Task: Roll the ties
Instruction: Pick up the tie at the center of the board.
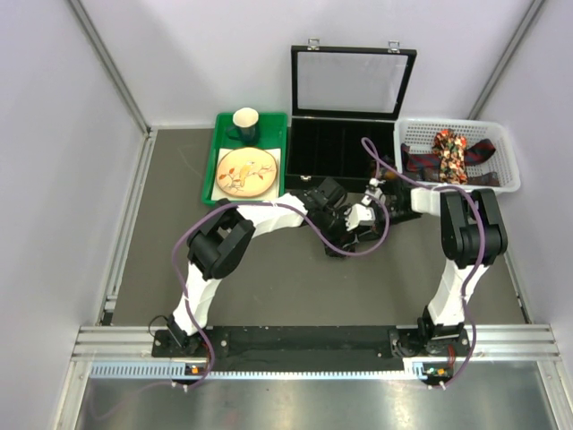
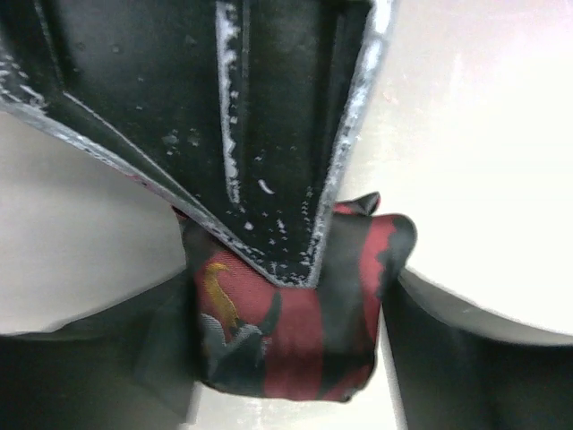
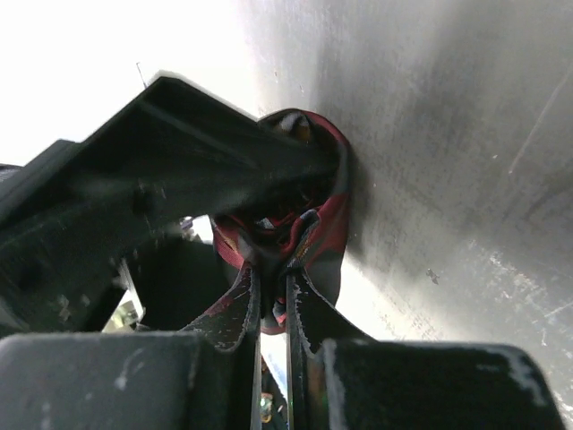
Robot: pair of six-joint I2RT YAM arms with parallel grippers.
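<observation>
Pinching half-hidden tie [image 3: 333, 210], right claw [image 3: 271, 278].

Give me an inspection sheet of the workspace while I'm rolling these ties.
Surface: dark grey table, matte.
Job's things: rolled tie between both pincers, in front of the black box; floral tie and striped tie in the white basket.
Clutter: green tray holding mug and plate, left of the box.
Pincers: right pincer shut on the roll's fabric; left pincer open, fingers flanking the roll.
Cables: purple cables loop off both arms; the right one passes above the box.
Surroundings: white walls; metal rail at the near edge.
</observation>
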